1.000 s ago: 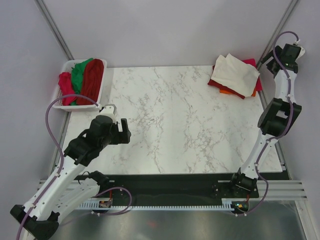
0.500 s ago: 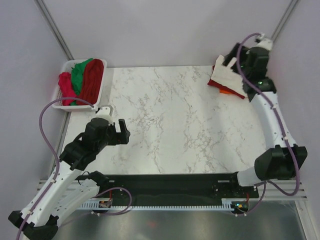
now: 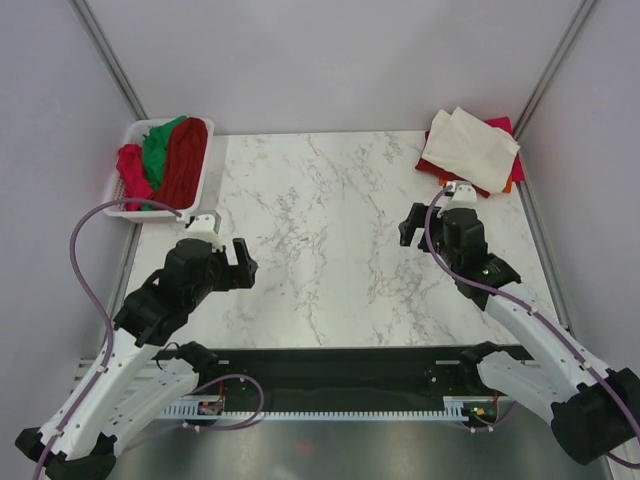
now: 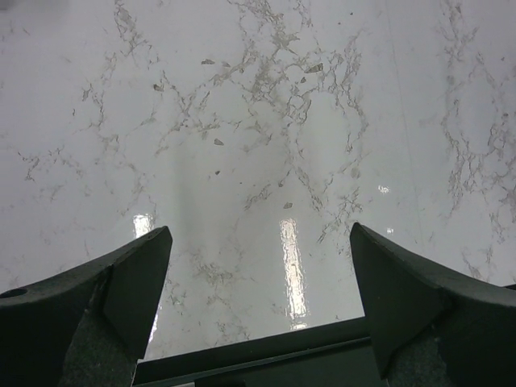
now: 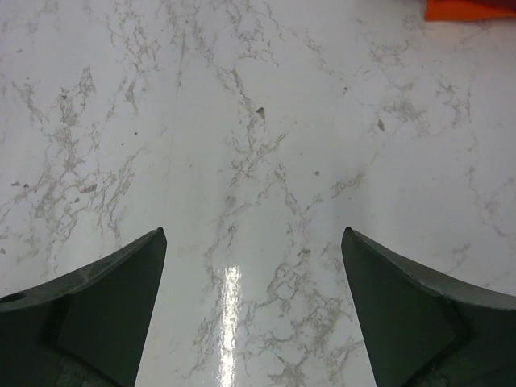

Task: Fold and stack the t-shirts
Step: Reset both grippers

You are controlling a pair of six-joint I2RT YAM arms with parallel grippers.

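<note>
1. A white marble-patterned tabletop [image 3: 330, 220] with grey veins lies beneath the left gripper [image 4: 260, 229] and the right gripper [image 5: 252, 232].
2. Bright glare streaks [image 4: 292, 266] shine on it just below each gripper.
3. Plain pale lilac-grey walls [image 3: 320, 60] rise beyond both grippers.
4. Slanting metal poles [image 3: 108, 60] stand in the far corners.
5. Behind the grippers, a black strip [image 3: 340, 365] edges the table.

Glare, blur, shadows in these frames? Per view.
Left wrist: glare streaks on the marble table, veins otherwise sharp. Right wrist: one glare streak low centre, orange t-shirt corner clipped at the top edge. Top external: even, diffuse light, soft shadows, no glare.
</note>
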